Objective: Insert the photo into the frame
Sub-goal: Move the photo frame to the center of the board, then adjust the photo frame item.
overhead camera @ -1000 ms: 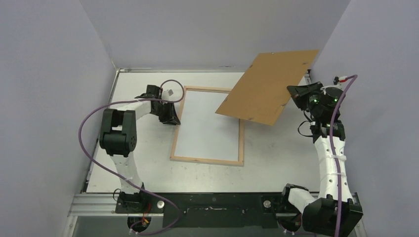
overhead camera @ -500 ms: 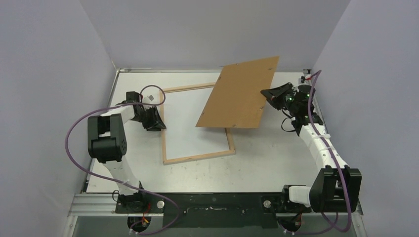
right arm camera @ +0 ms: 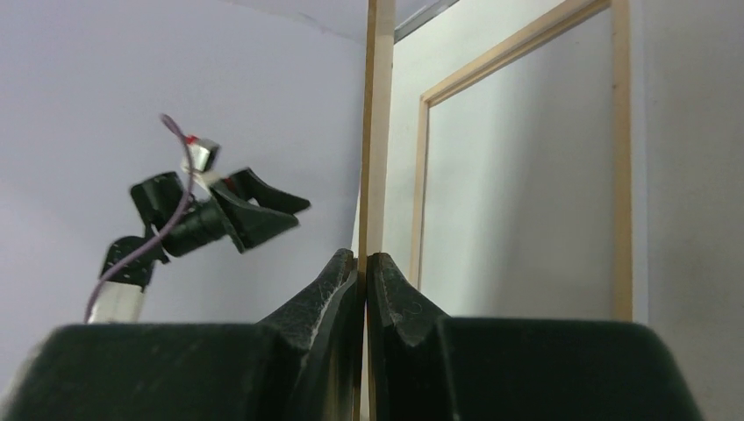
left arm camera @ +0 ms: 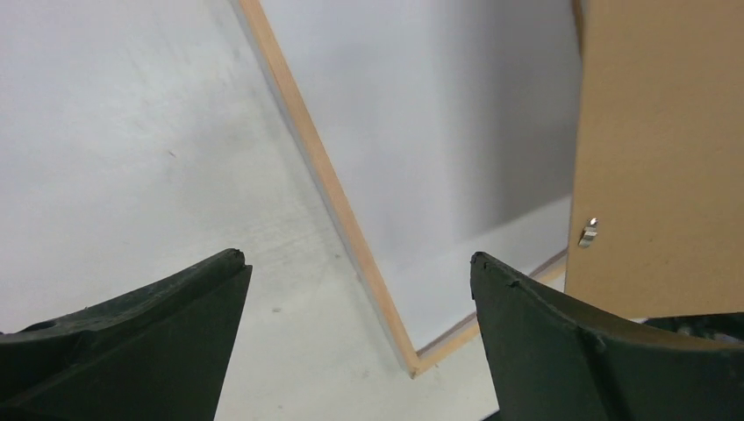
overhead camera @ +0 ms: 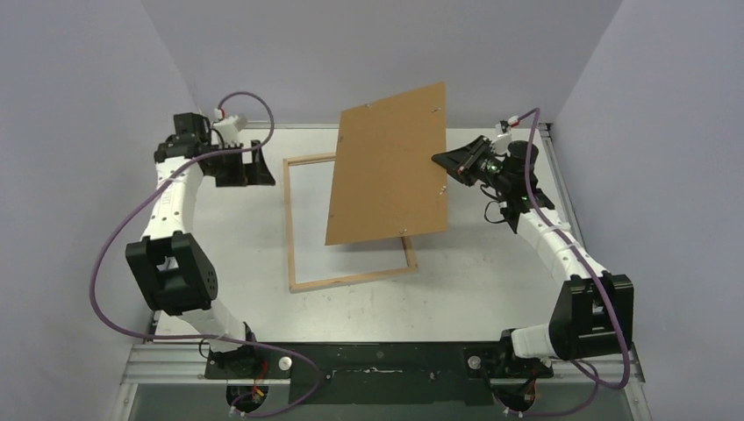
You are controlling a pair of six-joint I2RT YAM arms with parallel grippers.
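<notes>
1. The frame (overhead camera: 351, 280) is laid flat mid-surface (overhead camera: 491, 289), skewed to the surface edges. The photo (overhead camera: 307, 232) is seated inside it, white back up. Fit at the right side cannot be checked because it is hidden under the board.
2. The right gripper (right arm camera: 364, 259) is clamped on the right edge of the brown backing board (overhead camera: 386, 167). The board is held in the air, steeply tilted, over the right half of the frame. No contact with the frame can be made out.
3. The left gripper (overhead camera: 260, 165) is wide open and empty. It is raised at the back left, well apart from the frame's left bar.
4. Stage, as judged: the photo is in, and the board is to be laid on top next.
5. Risk: the board is pinched at one thin edge only. With a large panel and a long lever, it could be swung or slipped in the pinch while lowered.
6. Risk: the frame is not held by anything. If the board's low edge is landed on a bar instead of inside, the frame could be shoved and the photo unseated or creased.
7. Risk: board angle and frame skew are not matched in the top view. A corner could be jammed on the rim unless the rotation is corrected first.
8. Risk: the metal tab (left arm camera: 589, 232) on the board could be snagged on the photo edge.
</notes>
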